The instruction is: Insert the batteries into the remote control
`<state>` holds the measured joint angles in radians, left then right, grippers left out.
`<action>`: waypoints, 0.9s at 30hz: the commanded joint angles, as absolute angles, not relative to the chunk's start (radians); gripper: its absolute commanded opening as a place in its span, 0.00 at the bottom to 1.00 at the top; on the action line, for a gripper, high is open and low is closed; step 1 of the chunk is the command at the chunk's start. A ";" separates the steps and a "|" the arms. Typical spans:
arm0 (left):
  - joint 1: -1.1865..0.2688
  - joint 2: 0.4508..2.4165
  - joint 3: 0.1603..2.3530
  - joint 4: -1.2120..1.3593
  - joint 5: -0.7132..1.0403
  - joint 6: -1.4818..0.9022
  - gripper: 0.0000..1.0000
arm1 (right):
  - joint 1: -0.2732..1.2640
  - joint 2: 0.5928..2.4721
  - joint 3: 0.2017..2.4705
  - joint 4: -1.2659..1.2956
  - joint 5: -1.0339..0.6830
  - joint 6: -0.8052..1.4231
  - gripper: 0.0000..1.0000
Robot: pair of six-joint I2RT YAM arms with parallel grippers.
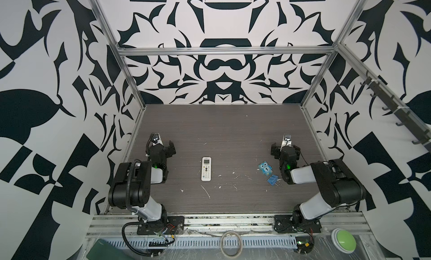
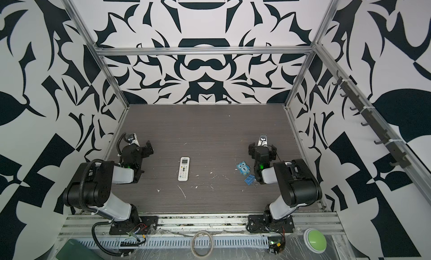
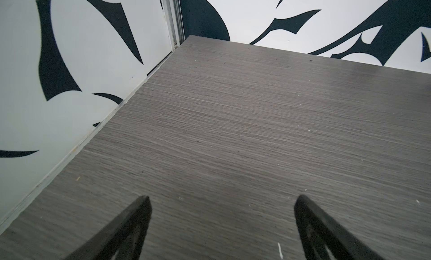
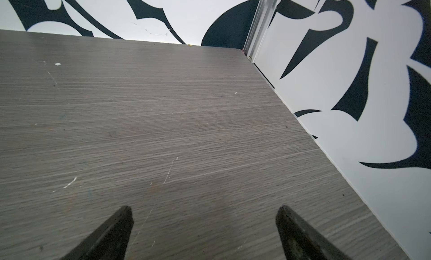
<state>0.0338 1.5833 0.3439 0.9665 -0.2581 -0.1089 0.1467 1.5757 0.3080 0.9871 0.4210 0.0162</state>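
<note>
**Remote control (image 1: 206, 169) lies nearer left gripper (image 3: 222, 200)**

Face up, mid-way between the grippers; long axis runs near-to-far, screen end far. Farther back, left gripper and right gripper (image 4: 204, 209) both gape wide, empty. No view resolves the batteries.

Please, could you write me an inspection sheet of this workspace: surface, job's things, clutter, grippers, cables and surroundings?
Surface: grey wood-grain table, scratched.
Job's things: remote flat, buttons up, mid-table; batteries not made out.
Clutter: white flecks; blue owl and blue block right of the remote.
Grippers: left gripper and right gripper, jaws open, empty, over bare table.
Cables: black hose on the left; loose wires at the front.
Surroundings: patterned walls, metal frame, tape ring, green button.
</note>
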 commanded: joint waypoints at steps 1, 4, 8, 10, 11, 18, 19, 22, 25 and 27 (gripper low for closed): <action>0.038 1.563 0.358 0.968 -0.270 -0.116 0.99 | 0.152 1.564 0.194 1.231 0.381 0.006 1.00; 0.038 1.564 0.359 0.968 -0.269 -0.115 0.99 | 0.153 1.617 0.154 1.381 0.402 0.005 1.00; 0.038 1.564 0.358 0.968 -0.269 -0.115 0.99 | 0.152 1.549 0.274 1.064 0.408 0.029 1.00; 0.038 1.564 0.359 0.968 -0.269 -0.117 0.99 | 0.151 1.568 0.291 1.064 0.408 0.009 1.00; 0.038 1.564 0.358 0.968 -0.268 -0.117 0.99 | 0.151 1.568 0.285 1.072 0.410 0.010 1.00; 0.038 1.565 0.361 0.962 -0.262 -0.115 0.99 | 0.151 1.564 0.289 1.060 0.417 0.014 1.00; 0.038 1.563 0.359 0.965 -0.265 -0.116 0.99 | 0.151 1.564 0.288 1.060 0.419 0.014 1.00; 0.038 1.564 0.359 0.965 -0.266 -0.115 0.99 | 0.152 1.554 0.219 1.156 0.407 0.014 1.00; 0.038 1.564 0.359 0.966 -0.266 -0.115 0.99 | 0.150 1.622 0.133 1.418 0.403 0.009 1.00; 0.038 1.564 0.359 0.965 -0.266 -0.114 0.99 | 0.158 1.610 0.173 1.353 0.421 0.001 1.00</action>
<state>0.0338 1.5829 0.3443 0.9577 -0.2584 -0.1089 0.1501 1.6119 0.1497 1.2358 0.4049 0.0139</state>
